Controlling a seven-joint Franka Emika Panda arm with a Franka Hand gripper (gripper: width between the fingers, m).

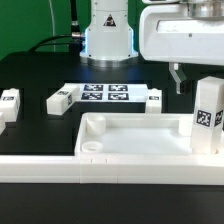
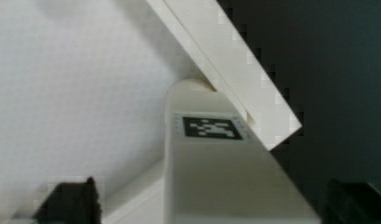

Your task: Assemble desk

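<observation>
The jaws are released and spread wide, one fingertip point(image 2: 71, 200) on either side of an upright white leg point(image 1: 208, 116), with a gap on both sides and nothing gripped. That leg, its tag showing, stands at the corner of the tray-like top point(image 1: 130, 138) on the exterior view's right. The top lies on the black desk point(image 1: 30, 130), behind a long white rail point(image 1: 60, 170). Farther back, a second leg point(image 1: 60, 100) and a third leg point(image 1: 155, 98) lie near either end of the marker board point(image 1: 105, 93), and a fourth leg point(image 1: 9, 103) sits off to the exterior view's left
</observation>
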